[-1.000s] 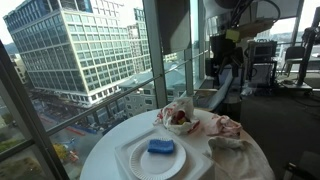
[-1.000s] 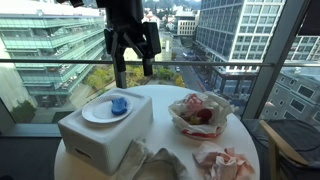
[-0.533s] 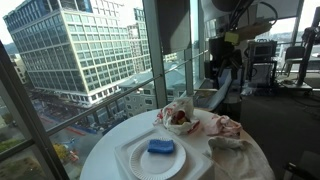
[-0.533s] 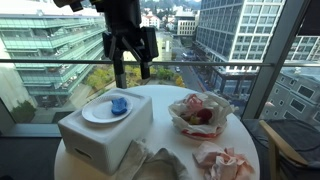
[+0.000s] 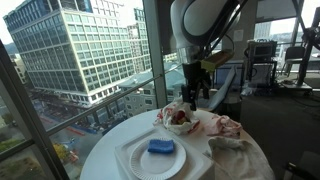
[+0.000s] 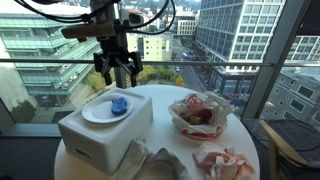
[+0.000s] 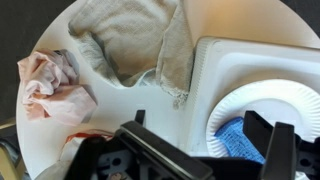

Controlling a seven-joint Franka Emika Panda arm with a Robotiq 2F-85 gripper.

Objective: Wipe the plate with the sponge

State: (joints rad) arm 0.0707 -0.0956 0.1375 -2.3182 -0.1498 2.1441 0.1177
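A white paper plate (image 5: 140, 160) (image 6: 97, 114) (image 7: 280, 100) rests on a white box (image 6: 100, 140) (image 7: 205, 70). A blue sponge (image 5: 160, 147) (image 6: 119, 104) (image 7: 232, 140) lies on the plate. My gripper (image 5: 196, 98) (image 6: 117, 80) (image 7: 200, 135) is open and empty. It hangs in the air above the table, a little above and behind the plate and touching nothing. In the wrist view the sponge shows next to one finger.
The round white table (image 5: 110, 140) (image 6: 160, 95) stands by a window wall. On it are a paper-lined bowl of red food (image 5: 178, 117) (image 6: 198, 113), crumpled pink paper (image 5: 225, 126) (image 6: 222, 163) (image 7: 50, 85) and a beige cloth (image 6: 150, 165) (image 7: 135, 40).
The arm has swung across the table toward the plate and come lower. The gripper stays open. The sponge and plate have not moved.
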